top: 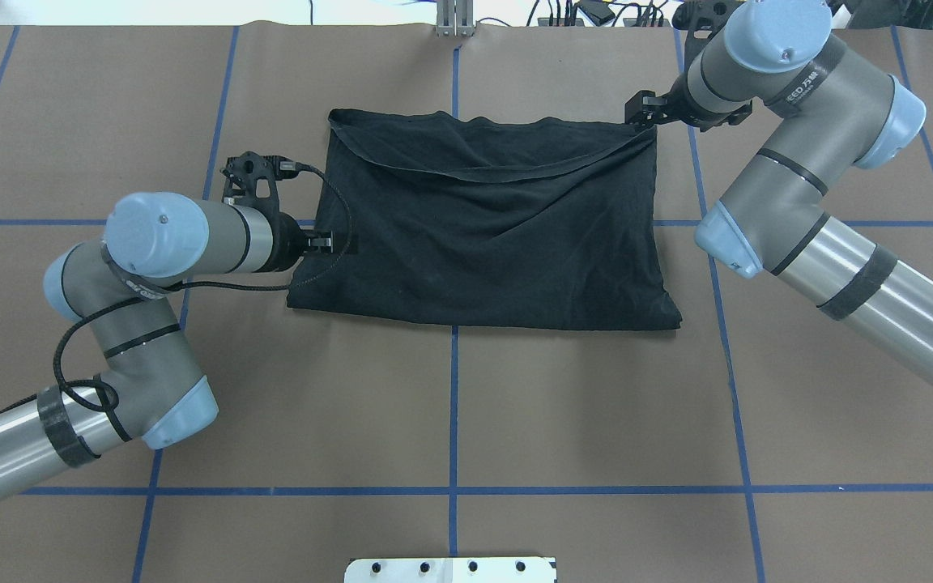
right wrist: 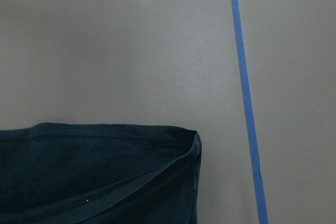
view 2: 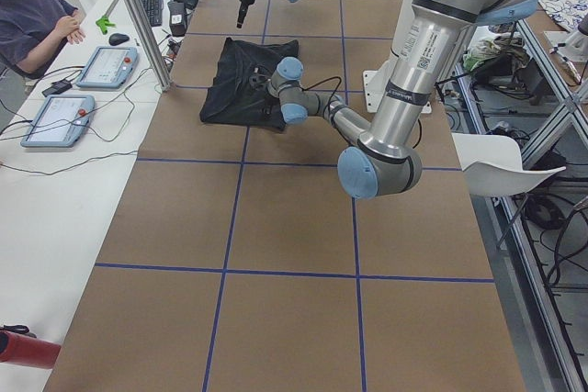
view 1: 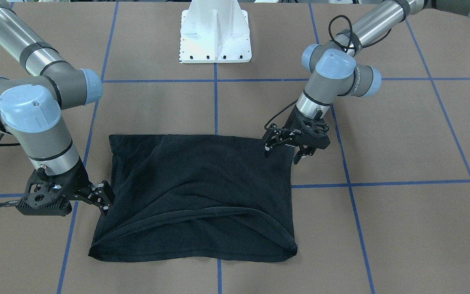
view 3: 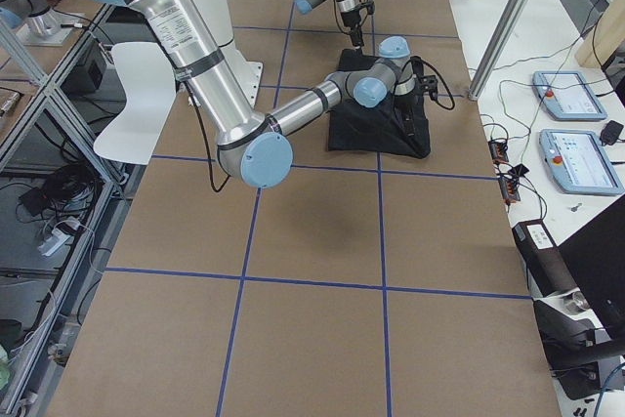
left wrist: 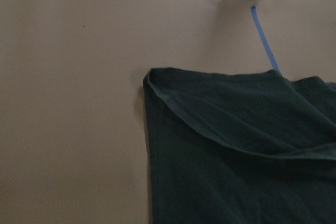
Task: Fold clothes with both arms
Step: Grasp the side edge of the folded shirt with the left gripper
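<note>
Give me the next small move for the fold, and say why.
Probably move the left gripper toward the T-shirt's near corner. It hangs open beside the edge nearer the robot, while the right gripper sits close to the opposite far corner, and both corners lie flat, ungripped.

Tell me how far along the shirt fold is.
Done: the black fabric T-shirt lies folded into a rough rectangle, no sleeves showing. In hand: the left hand is open at a corner on the robot's side; the right hand sits at the opposite side edge, grip unclear. Left: probably another fold, and smoothing the wrinkled top layer.
</note>
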Available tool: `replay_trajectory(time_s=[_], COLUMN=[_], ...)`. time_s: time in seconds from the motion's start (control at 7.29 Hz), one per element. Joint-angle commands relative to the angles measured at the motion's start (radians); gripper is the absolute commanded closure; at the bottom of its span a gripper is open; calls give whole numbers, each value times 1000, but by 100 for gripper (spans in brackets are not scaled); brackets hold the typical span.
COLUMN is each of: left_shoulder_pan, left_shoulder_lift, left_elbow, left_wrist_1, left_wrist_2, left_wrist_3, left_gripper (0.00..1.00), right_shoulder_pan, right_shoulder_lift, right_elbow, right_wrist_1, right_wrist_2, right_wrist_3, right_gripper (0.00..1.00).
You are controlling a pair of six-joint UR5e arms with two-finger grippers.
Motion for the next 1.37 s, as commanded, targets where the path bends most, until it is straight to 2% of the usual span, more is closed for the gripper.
replay_trajectory(time_s=[0.0,0.55,0.69,0.82,0.96,1.23], left_shoulder_pan=[18,18,19,27,38,67], left_shoulder_lift=[31,90,88,91,93,94], left_elbow=[-1,-43,-44,-52,-50,-52], left_wrist_1=[6,6,6,6,8,8], left_wrist_2=[6,-2,-2,0,-2,-2], left_wrist_3=[6,39,38,38,38,36], left_gripper=[0,0,5,16,31,32], right_shoulder_pan=[-1,-8,-8,-8,-8,-10], right_shoulder_lift=[0,-2,-2,-2,-2,-8], right_elbow=[2,3,3,2,2,2], right_wrist_1=[0,0,0,0,0,0], right_wrist_2=[-1,-4,-4,-4,-4,-6], right_wrist_3=[0,11,9,11,11,11], right_gripper=[0,0,0,0,0,0])
